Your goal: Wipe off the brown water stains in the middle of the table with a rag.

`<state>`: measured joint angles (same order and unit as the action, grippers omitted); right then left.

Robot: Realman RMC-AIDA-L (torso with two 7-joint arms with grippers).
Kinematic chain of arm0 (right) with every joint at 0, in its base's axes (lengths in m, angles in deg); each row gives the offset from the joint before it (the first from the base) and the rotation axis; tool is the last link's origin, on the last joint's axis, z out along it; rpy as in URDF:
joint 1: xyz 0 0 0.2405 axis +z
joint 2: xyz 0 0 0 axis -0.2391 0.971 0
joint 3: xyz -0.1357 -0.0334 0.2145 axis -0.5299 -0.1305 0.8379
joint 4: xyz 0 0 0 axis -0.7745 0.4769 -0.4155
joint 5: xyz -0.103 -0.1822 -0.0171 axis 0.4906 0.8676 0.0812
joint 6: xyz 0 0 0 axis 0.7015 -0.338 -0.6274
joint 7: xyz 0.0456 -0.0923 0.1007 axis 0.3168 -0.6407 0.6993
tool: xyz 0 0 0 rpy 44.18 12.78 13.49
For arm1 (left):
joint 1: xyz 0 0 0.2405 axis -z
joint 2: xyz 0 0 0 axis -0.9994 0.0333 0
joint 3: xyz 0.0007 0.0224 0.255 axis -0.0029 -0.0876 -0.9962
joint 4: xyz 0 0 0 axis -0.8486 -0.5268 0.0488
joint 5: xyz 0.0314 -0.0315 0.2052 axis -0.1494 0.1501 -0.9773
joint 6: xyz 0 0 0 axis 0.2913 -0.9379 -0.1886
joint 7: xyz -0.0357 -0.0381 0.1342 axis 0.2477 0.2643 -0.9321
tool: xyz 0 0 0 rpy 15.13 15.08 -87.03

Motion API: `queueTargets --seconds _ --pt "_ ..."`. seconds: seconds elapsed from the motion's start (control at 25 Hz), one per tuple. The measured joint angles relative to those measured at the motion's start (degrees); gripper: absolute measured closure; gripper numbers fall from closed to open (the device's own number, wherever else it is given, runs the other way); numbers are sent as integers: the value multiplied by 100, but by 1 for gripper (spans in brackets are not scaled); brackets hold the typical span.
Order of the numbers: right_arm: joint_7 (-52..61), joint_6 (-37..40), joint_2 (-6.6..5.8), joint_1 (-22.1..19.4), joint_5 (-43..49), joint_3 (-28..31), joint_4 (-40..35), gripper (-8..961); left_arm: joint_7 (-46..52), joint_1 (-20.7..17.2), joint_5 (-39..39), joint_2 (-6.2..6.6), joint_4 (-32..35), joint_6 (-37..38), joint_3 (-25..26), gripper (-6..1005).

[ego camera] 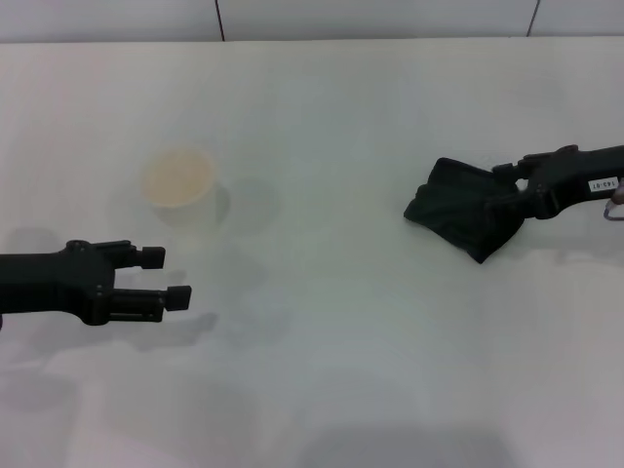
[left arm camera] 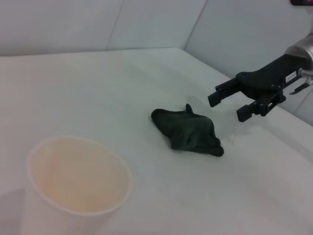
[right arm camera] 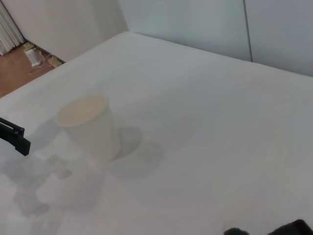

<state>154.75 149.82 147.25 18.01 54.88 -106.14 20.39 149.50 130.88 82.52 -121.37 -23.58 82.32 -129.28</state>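
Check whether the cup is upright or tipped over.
Upright. The cup stands on its base on the table, its open mouth facing up in the head and both wrist views.

White cup (right arm camera: 90, 128) upright on table (right arm camera: 210, 122); dark rag (right arm camera: 288, 228) to the right.

I see white paper cup (ego camera: 176, 179) upright, open mouth up, pale tan tint inside, casting soft shadow. Grey panelled wall (ego camera: 390, 18) behind.
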Motion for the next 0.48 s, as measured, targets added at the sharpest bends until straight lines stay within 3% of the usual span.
queueTargets --seconds 0.48 --pt "-384 60 69 -98 -21 -33 163 107 -57 -14 -24 3 48 3 0 138"
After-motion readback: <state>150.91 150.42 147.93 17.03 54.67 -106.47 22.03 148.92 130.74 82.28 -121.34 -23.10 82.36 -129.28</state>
